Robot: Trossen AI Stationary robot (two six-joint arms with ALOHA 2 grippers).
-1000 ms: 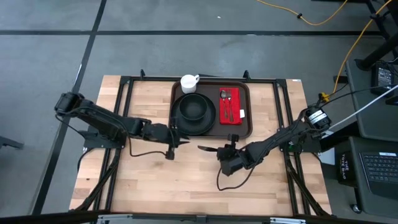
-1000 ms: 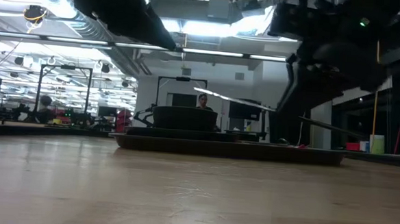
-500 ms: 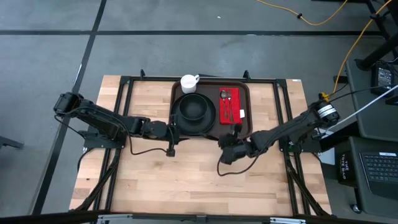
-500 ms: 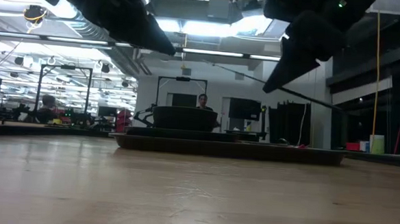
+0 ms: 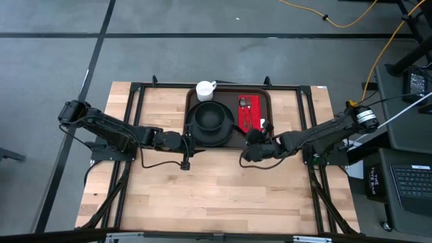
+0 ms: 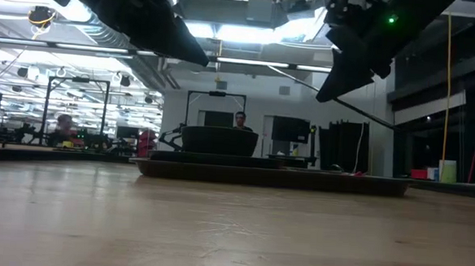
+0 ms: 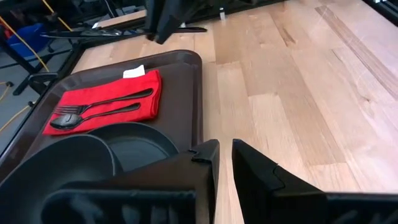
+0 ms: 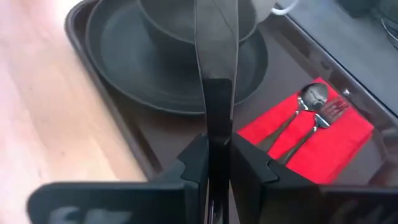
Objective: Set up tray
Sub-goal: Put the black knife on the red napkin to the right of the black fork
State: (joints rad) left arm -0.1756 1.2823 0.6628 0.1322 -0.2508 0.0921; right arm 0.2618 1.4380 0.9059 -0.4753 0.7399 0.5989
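Dark brown and smooth, the rectangular serving tray [image 5: 229,117] with rounded corners and raised rim sits at the far middle of the pale plank-wood bench [image 5: 202,196]. It carries one round matte black plate [image 5: 211,125], one black bowl [image 5: 211,116], one white mug [image 5: 205,90] and one red napkin [image 5: 252,115] bearing a dark fork and spoon. The left gripper [image 7: 222,158] hovers at the tray's near-left edge, fingers narrowly parted on nothing. The right gripper [image 8: 216,155] clamps a thin dark knife [image 8: 216,56] over the tray's near edge.

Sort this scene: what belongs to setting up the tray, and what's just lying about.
Job: tray, plate, bowl, white mug, red napkin with fork and spoon, knife in the right hand.
Lying about: yellow cable on the floor, keyboard on the side desk.
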